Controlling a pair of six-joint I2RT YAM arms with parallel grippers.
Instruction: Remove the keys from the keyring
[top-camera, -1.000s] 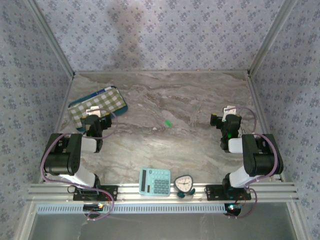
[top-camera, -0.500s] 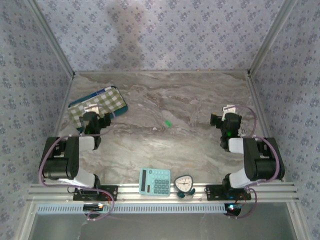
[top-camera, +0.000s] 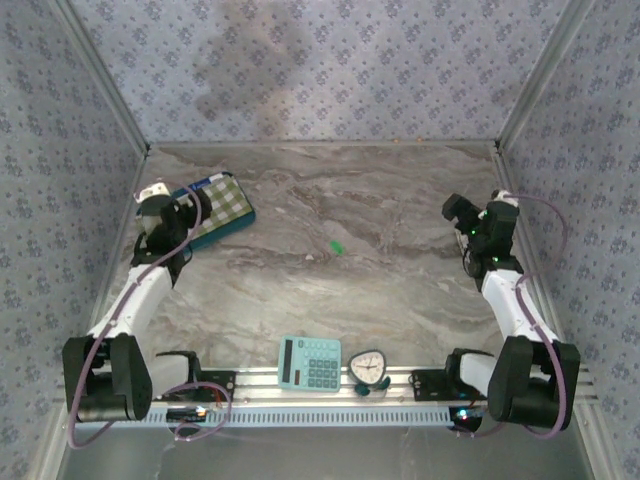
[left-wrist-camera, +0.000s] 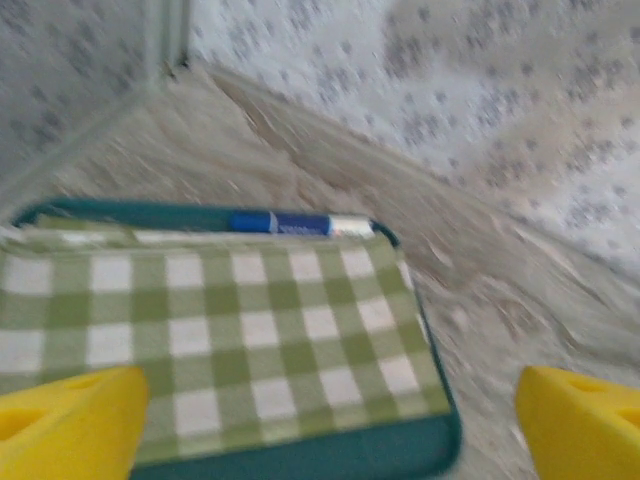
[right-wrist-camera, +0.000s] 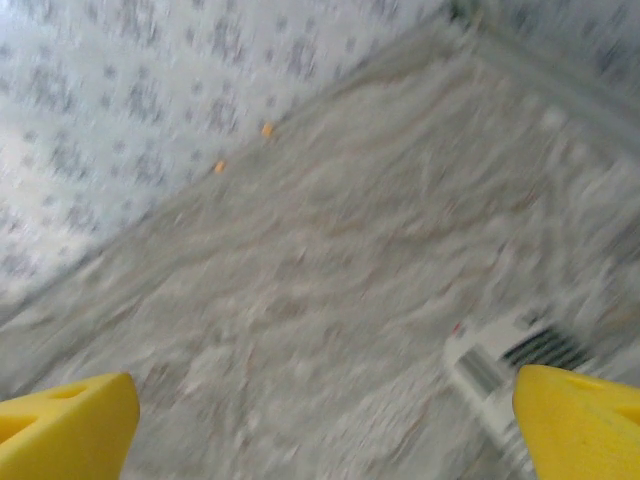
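Showing blurry pouch (left-wrist-camera: 250, 330), L fingers (left-wrist-camera: 70, 425) cropped

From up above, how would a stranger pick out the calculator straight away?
Find the metal rail along the near edge of the marble table. The calculator lies at its middle, just left of a small white dial. It is the flat turquoise rectangle with rows of buttons.

Nothing can be read: the pale print on the blue tube (left-wrist-camera: 290, 223) at the far edge of the checked case (left-wrist-camera: 220, 330) is blurred, the calculator (top-camera: 309, 363) keys and the round dial (top-camera: 368, 367) beside it are too small, and the striped white label (right-wrist-camera: 478, 372) is smeared.
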